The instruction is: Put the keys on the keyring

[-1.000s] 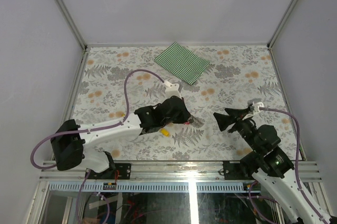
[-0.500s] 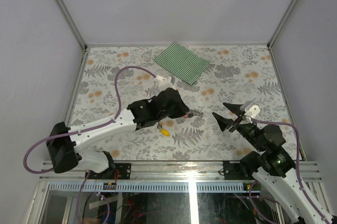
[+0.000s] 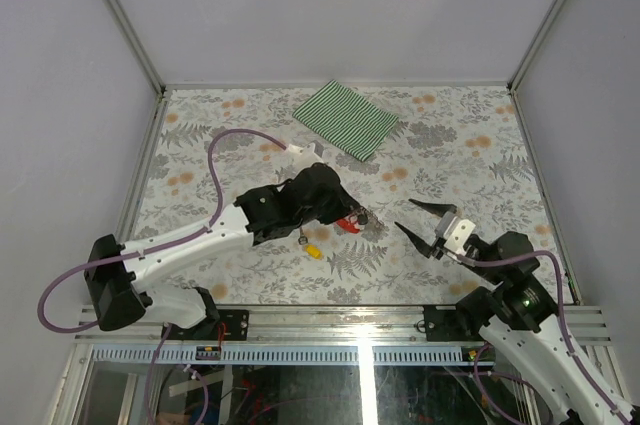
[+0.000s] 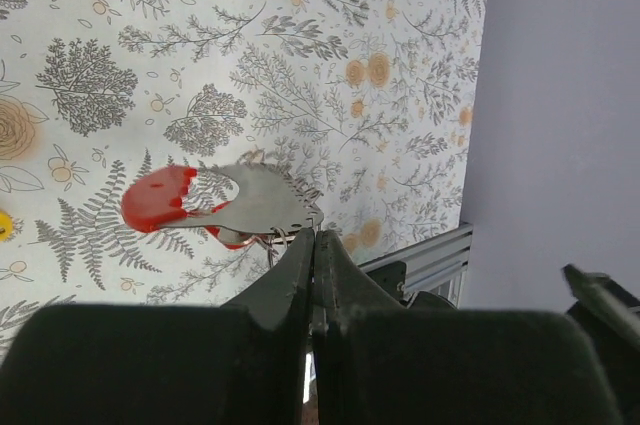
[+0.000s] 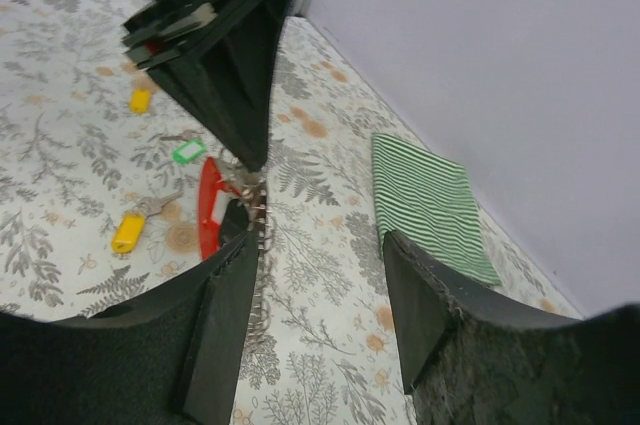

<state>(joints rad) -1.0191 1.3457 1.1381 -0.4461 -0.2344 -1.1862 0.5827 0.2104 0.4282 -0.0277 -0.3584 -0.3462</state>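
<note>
A: What does the left gripper (image 4: 313, 240) show?
B: Jaws closed, pinching the keyring (image 4: 160, 200) by its metal end, near the middle of the table (image 3: 200, 145); the red strap lies just beside the tips

A: And the right gripper (image 5: 325, 275)?
B: Jaws apart, holding nothing, facing the keyring; the green key (image 5: 187, 152), the near yellow key (image 5: 135, 227) and the far yellow key (image 5: 140, 100) lie loose; judged stage: ring presented, no key threaded, all three remaining

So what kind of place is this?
Probably a robot lab test bench: a left arm and right arm bolted to a metal rail, with plain walls boxing in a flowery table.
</note>
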